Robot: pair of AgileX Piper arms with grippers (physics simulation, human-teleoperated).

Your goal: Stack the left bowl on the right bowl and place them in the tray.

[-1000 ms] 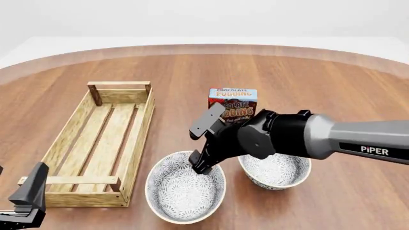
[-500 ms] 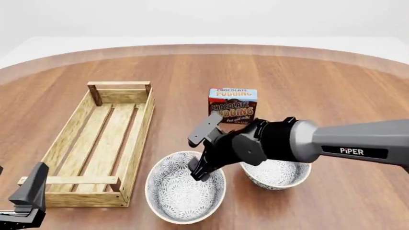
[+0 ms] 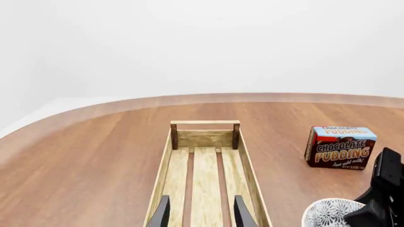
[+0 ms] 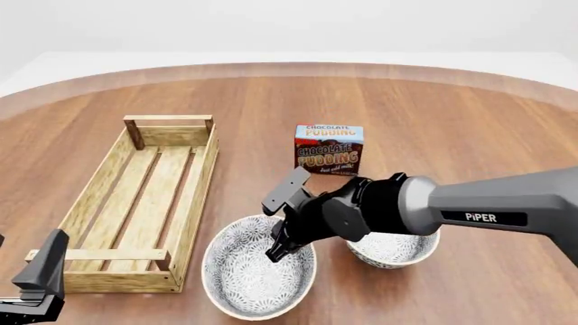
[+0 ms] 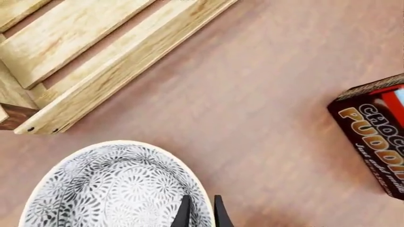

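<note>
The left bowl (image 4: 243,277), white with a grey flower pattern, stands near the table's front edge; it also shows in the right wrist view (image 5: 113,189). My right gripper (image 4: 275,251) is down at its right rim, and in the right wrist view the gripper (image 5: 200,213) is closed on that rim, one finger inside and one outside. The right bowl (image 4: 397,249) is partly hidden behind the right arm. The light-wood tray (image 4: 194,196) lies to the left, empty. My left gripper (image 4: 40,274) is open at the tray's near end (image 3: 205,165).
A chocolate pudding box (image 4: 328,149) stands upright behind the two bowls, right of the tray; it also shows in the left wrist view (image 3: 339,146) and the right wrist view (image 5: 379,137). The right arm (image 4: 470,206) reaches across above the right bowl.
My right gripper has come down and towards me onto the left bowl's right rim. The bowl has shifted slightly left. The left arm has not moved.
</note>
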